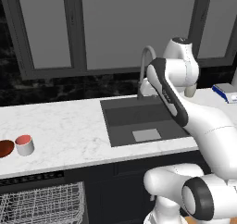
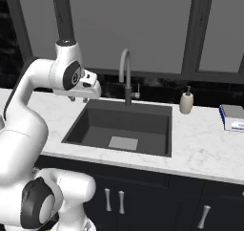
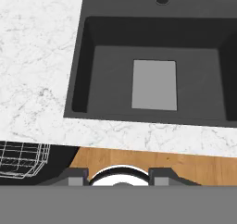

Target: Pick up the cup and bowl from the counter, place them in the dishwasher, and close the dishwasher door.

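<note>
We see the arm poised high over the dark sink (image 2: pixel 121 125), its gripper (image 3: pixel 118 174) aimed down at the basin. The two finger tips stand apart with nothing between them, so the jaws look released and empty. The cup (image 1: pixel 24 145) stands upright on the white marble table (image 1: pixel 69 126), far over to the arm's left, and the reddish-brown bowl (image 1: pixel 5 148) lies just beside it, at the edge of the left base view; whether the two touch we cannot tell. Both wait directly above the dishwasher (image 1: pixel 32 177), whose white wire rack (image 1: pixel 44 202) is on show, so its door seems already dropped open to take them. We judge the loading not yet begun: the hand is well apart from both dishes and would need to swing left to reach the cup.
</note>
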Robot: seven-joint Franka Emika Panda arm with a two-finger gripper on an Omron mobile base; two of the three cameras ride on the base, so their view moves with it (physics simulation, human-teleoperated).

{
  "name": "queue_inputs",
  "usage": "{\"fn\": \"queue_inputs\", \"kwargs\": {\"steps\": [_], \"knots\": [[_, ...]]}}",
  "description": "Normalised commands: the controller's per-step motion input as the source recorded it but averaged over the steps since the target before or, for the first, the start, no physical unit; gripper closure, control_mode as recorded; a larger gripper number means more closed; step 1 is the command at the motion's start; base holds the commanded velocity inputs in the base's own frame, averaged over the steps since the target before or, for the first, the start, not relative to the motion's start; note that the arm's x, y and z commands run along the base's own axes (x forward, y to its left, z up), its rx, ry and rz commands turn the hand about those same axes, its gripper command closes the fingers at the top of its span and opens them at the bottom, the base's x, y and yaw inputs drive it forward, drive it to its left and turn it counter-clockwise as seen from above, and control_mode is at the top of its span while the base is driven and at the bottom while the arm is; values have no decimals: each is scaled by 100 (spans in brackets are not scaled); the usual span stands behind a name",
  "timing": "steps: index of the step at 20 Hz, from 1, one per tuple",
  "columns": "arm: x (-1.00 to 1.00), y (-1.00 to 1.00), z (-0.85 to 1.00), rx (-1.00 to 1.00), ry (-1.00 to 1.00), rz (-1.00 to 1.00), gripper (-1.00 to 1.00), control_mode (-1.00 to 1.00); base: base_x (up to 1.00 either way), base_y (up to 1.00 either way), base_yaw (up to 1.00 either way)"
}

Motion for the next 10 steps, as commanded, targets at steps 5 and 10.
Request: {"fn": "queue_inputs", "kwargs": {"steps": [5, 10], "knots": [[-42, 0, -3, 0, -5, 0, -100, -100, 0, 0, 0], [-80, 2, -15, -5, 0, 0, -100, -100, 0, 0, 0]]}}
